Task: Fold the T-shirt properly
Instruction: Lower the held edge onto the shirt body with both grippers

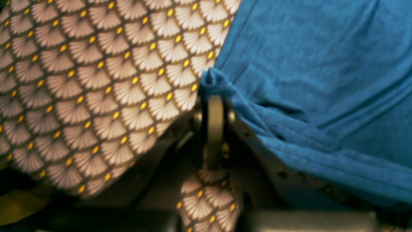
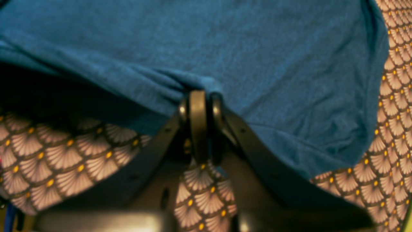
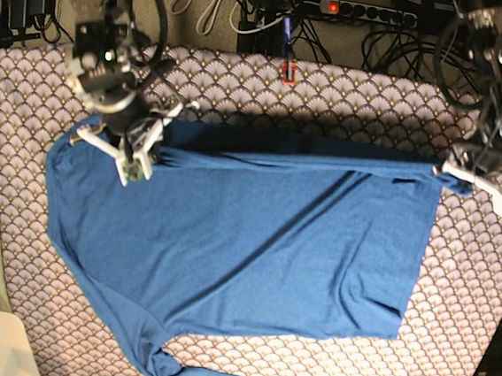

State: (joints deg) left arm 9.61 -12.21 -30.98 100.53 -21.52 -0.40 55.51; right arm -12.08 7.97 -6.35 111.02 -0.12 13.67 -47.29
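Nearest the left wrist camera, the left gripper (image 1: 215, 96) is seen with its jaws clenched on a bunched edge of the T-shirt (image 1: 322, 80), the blue fabric gathered into a small knot at the fingertips and draped away to the right. To the left of it the scallop-patterned cloth (image 1: 96, 80) is shown, with its fan motifs and yellow dots. In the right wrist view the right gripper (image 2: 201, 96) is likewise pinched shut on a fold of the blue knit, which is lifted so that a dark shadow is cast on the patterned cloth beneath it. From the base view the T-shirt (image 3: 255, 242) is seen spread over the middle of the cloth-covered table (image 3: 449, 349), its upper edge held up and stretched between the two grippers, the right gripper (image 3: 140, 142) at the view's left and the left gripper (image 3: 448, 171) at the view's right. One long sleeve is laid along the bottom edge of that view
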